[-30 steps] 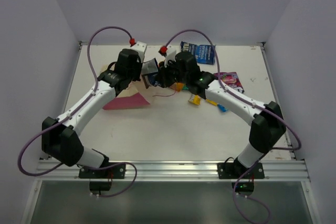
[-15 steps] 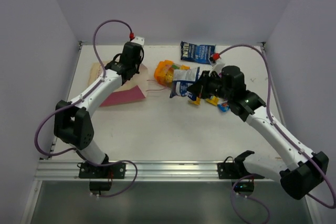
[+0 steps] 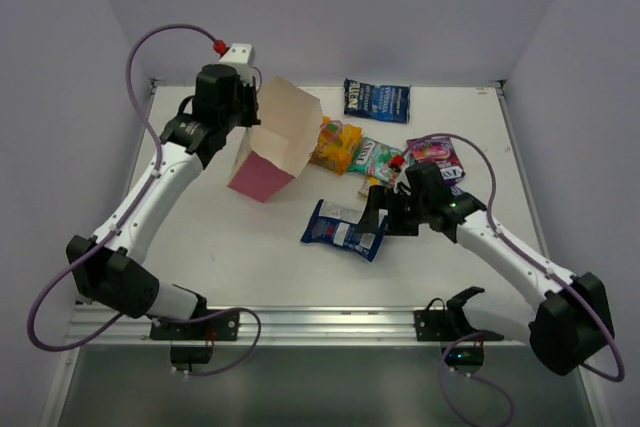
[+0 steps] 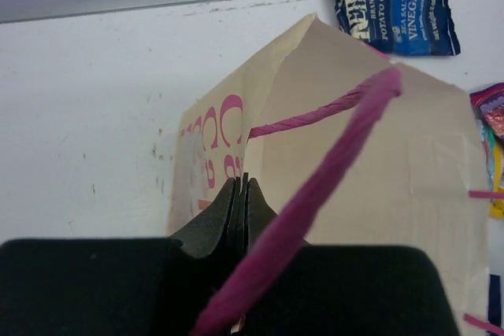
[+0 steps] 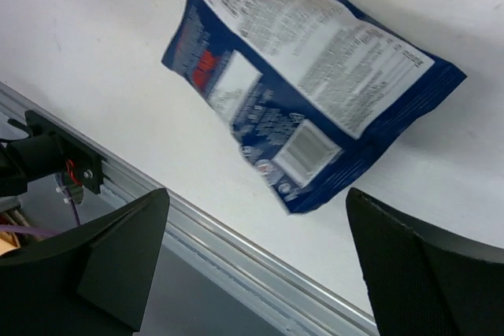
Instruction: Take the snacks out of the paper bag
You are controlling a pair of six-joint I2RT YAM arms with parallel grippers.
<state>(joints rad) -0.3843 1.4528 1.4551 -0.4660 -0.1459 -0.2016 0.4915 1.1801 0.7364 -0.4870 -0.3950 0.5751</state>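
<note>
Up went the paper bag (image 3: 275, 137) (image 4: 354, 163), down came the blue packet (image 3: 343, 230) (image 5: 307, 84).
Left gripper (image 3: 245, 117) (image 4: 240, 194) pinches its edge (tight); right gripper (image 3: 375, 217) (image 5: 260, 265) gapes empty over the packet at 5 o'clock.

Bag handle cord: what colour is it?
The cord on the bag is magenta-pink; the left wrist view shows it best.

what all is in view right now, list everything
paper bag: one, cream with pink sides, left of centre, tilted
far dark blue packet: one, at the back edge
near dark blue packet: one, flat near the centre
orange-yellow packet: one, just right of the bag
green packet: one, right of the orange-yellow one
purple packet: one, right side
table: one, white
left gripper: shut on the paper bag
right gripper: open, by the near dark blue packet
</note>
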